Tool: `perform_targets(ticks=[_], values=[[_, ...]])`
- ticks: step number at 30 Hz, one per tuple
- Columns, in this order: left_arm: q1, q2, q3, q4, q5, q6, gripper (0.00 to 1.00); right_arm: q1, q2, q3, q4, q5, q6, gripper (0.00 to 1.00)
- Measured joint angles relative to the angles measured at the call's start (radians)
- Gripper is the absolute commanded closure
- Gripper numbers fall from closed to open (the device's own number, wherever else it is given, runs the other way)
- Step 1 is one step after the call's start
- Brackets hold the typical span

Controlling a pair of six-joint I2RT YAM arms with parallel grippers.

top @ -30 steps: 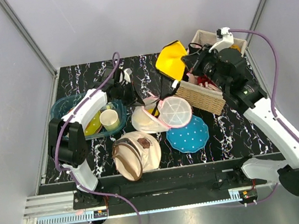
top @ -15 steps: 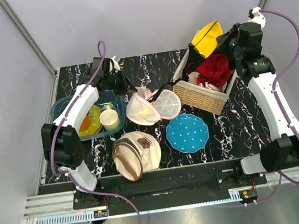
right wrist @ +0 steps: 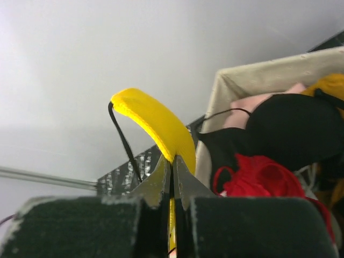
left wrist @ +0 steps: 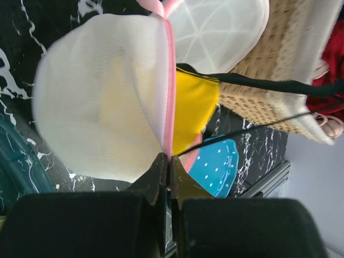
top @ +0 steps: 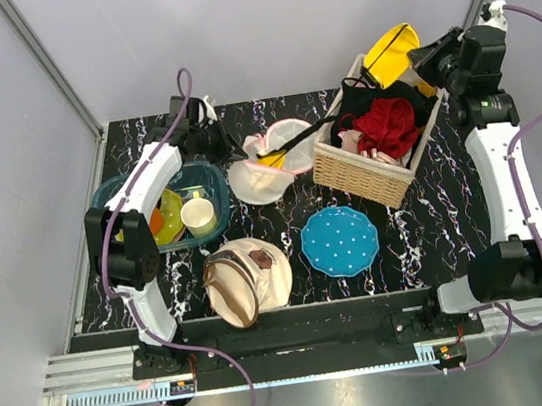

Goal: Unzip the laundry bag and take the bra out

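Note:
The laundry bag (top: 253,182), white mesh with a pink rim, lies open in two halves at mid-table; it also shows in the left wrist view (left wrist: 97,102). My left gripper (top: 233,154) (left wrist: 167,159) is shut on its pink rim. My right gripper (top: 424,53) (right wrist: 172,161) is shut on one cup of the yellow bra (top: 393,50) (right wrist: 155,122), held high above the basket's back corner. Black straps (top: 307,134) stretch taut from that cup back to the bag. The other yellow cup (left wrist: 196,105) sits in the bag's mouth.
A wicker basket (top: 360,176) with red (top: 388,126) and black clothes stands under the straps. A blue dotted plate (top: 340,242), a beige canvas bag (top: 251,278), and a teal tray (top: 111,192) holding a cup (top: 198,215) lie nearby.
My right gripper has carried the yellow cup back and to the right, past the basket. The straps have pulled taut and the bag has slid toward the back.

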Motion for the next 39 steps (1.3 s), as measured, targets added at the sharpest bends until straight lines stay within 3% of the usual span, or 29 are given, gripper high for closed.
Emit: perform_targets(ticks=[6,14,24,28,33,39], values=[[0.000,0.049,-0.044,0.000,0.001,0.000,1.00,0.001,-0.033,0.106,0.005,-0.080,0.056,1.00],[0.000,0.049,-0.133,0.040,0.000,-0.009,1.00,0.004,0.050,0.462,0.047,-0.217,0.166,1.00],[0.000,0.049,-0.172,0.063,0.003,-0.030,1.00,0.004,0.312,0.962,-0.128,-0.200,0.134,1.00],[0.003,0.053,-0.092,0.014,-0.002,-0.027,1.00,0.004,0.330,0.986,-0.200,-0.162,0.103,1.00],[0.024,0.074,0.113,-0.017,-0.001,-0.025,1.00,0.002,0.329,0.986,-0.230,-0.096,0.048,1.00],[0.048,0.102,0.270,-0.045,0.000,-0.026,1.00,-0.033,0.242,0.740,-0.225,0.004,-0.020,1.00]])
